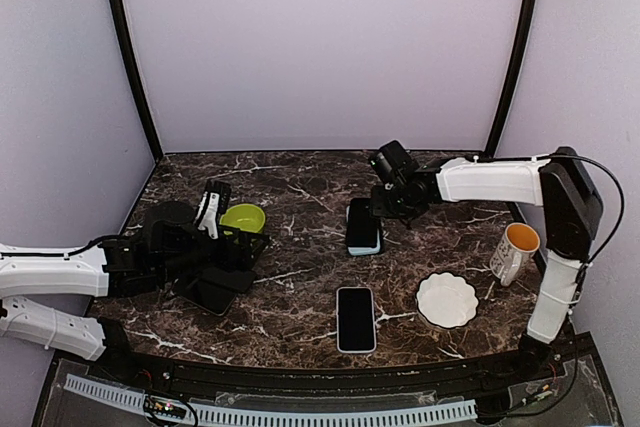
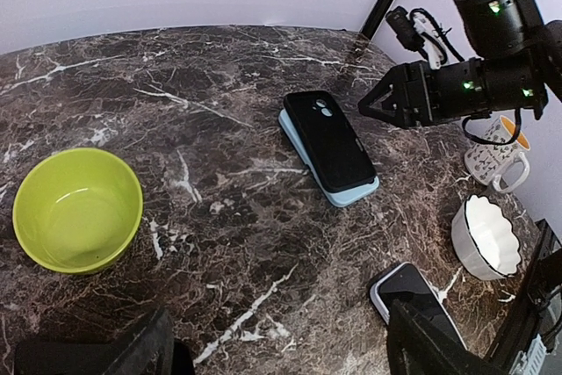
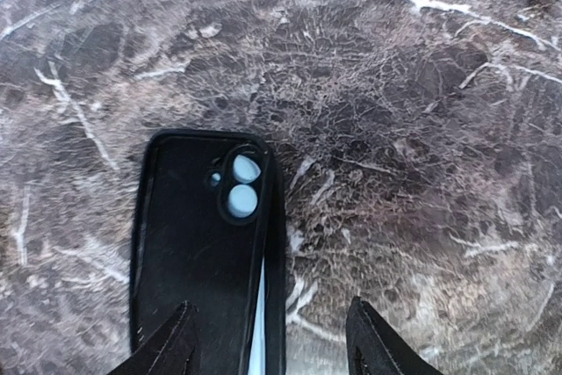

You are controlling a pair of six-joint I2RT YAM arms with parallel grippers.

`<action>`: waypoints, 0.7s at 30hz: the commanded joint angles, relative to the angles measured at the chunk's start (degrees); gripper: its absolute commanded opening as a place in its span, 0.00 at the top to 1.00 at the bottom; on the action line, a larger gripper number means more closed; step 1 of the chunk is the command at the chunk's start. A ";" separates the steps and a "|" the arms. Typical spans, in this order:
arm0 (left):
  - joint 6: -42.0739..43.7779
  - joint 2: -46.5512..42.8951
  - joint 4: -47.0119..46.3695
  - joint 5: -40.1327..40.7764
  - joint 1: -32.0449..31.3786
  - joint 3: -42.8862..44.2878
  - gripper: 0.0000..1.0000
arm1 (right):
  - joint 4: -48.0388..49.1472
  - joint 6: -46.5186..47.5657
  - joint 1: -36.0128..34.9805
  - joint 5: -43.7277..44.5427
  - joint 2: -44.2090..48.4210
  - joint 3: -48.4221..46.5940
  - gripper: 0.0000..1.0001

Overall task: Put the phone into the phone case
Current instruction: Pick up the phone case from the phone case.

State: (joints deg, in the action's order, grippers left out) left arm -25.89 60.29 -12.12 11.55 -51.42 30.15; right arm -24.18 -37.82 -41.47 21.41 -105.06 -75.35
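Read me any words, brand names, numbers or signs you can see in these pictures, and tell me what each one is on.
No text can be read in any view.
White ceramic mug with an orange inside: dark marks on its side, too small and blurred to read.
Black phone case: no lettering shows on its back.
White-edged phone: no text shows on its screen.

Right arm (image 1: 485, 179) outstretched, jaws apart
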 commanded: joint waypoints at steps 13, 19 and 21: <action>2.26 0.55 -0.83 0.57 1.34 -1.05 0.15 | 0.04 1.87 2.71 -3.54 -13.25 -9.13 0.81; 2.20 0.81 -1.11 -0.13 1.48 -0.90 0.15 | -2.29 1.80 2.70 -0.63 -11.00 -10.20 1.00; 2.18 0.75 -1.29 -0.27 1.54 -1.04 0.15 | -3.37 2.34 2.71 0.86 -9.66 -11.21 1.00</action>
State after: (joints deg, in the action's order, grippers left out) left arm -24.36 61.19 -12.10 11.62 -50.35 29.93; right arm -24.88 -36.14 -38.98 18.72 -117.54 -83.92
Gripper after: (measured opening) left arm 0.851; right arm 0.013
